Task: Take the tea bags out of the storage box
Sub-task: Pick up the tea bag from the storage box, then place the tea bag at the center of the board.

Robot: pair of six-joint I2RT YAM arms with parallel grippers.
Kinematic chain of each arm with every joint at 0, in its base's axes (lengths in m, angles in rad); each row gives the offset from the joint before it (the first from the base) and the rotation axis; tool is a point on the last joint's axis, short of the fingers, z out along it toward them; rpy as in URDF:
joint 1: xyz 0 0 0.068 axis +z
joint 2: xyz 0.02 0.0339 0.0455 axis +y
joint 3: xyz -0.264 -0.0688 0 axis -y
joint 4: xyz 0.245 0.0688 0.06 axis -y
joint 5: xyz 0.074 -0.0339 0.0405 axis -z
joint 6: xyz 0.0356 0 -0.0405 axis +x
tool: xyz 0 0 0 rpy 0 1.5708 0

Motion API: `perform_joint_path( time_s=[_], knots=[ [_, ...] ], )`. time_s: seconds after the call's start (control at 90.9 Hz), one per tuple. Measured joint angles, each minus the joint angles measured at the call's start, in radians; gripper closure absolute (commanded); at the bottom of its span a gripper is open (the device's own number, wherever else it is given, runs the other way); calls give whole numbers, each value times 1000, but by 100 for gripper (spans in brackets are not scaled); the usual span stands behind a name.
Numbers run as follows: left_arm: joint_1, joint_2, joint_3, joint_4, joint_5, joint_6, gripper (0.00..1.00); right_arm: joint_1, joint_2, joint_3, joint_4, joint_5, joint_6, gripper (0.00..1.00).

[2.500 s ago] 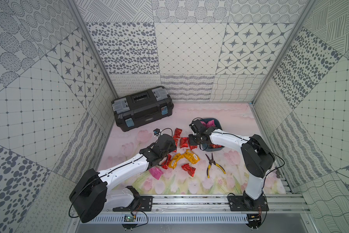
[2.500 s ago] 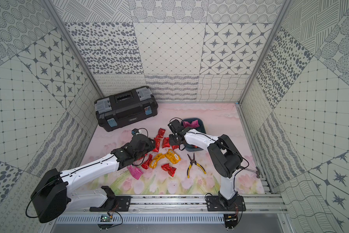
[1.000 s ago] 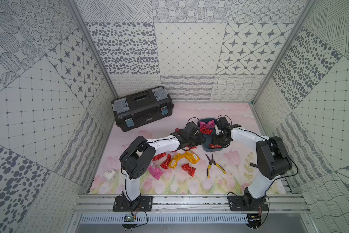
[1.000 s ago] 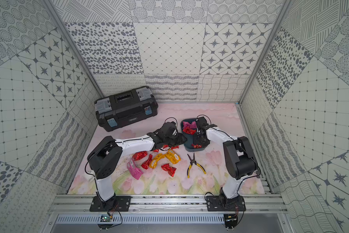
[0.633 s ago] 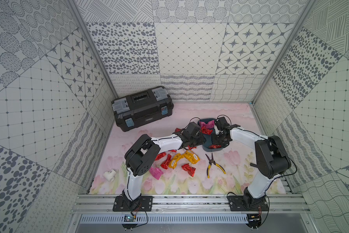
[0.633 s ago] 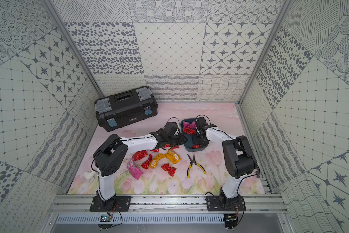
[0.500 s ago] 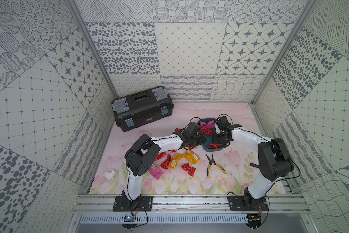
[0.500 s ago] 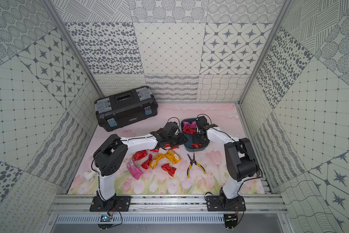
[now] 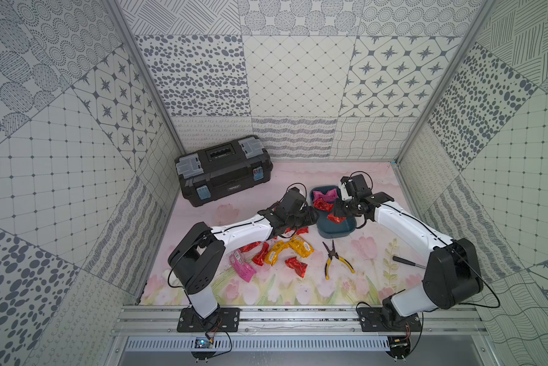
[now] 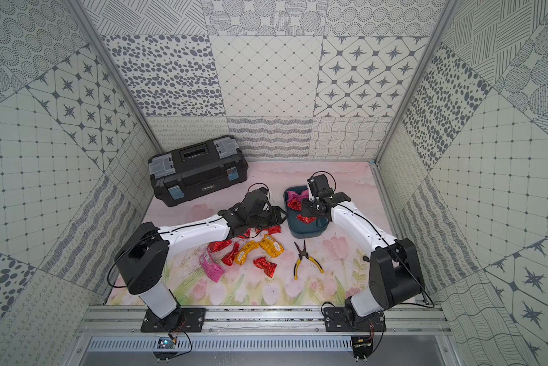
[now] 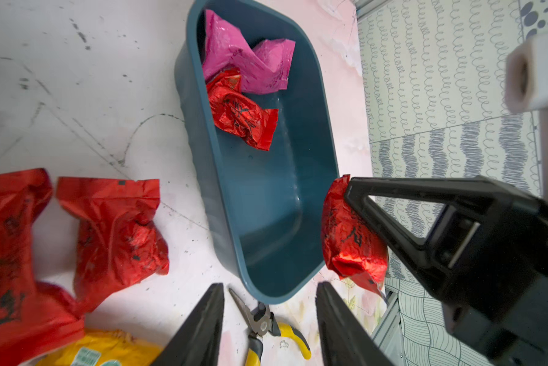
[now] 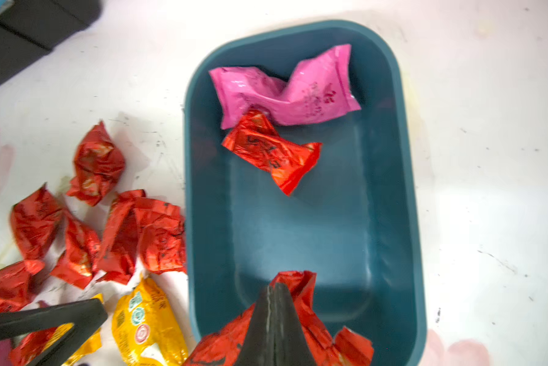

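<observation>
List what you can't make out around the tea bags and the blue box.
- Right wrist view: the held red tea bag is cut off by the picture edge and partly covered by the right gripper.
- Both top views: the left arm hides some tea bags beside the storage box; count unclear.
- Top view: dark slim thing by the right arm, too small to name.

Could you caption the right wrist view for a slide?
Right gripper grips a red bag over the box; two inside.

The tea bags [image 12: 271, 152] are crinkled, glossy foil (red, pink and yellow alike). The storage box [image 12: 298, 237] is smooth blue-grey plastic with a soft sheen; the tabletop [image 11: 76, 95] looks matt and scuffed.
</observation>
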Motion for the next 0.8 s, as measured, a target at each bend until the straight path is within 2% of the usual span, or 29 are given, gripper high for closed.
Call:
perform_joint_path(
  time_s=[0.176, 0.385, 0.616, 0.803],
  knots=[
    [63, -202, -179, -3, -103, -61, 51, 138, 41, 119, 11, 2, -3, 100],
    [154, -491, -380, -80, -249, -127, 52, 285, 270, 328, 64, -11, -34, 100],
    [293, -807, -505, -216, -350, -154, 53, 406, 521, 541, 119, -58, -121, 100],
    [388, -1039, -546, -357, -416, -160, 54, 479, 712, 748, 146, -95, -189, 100]
  ],
)
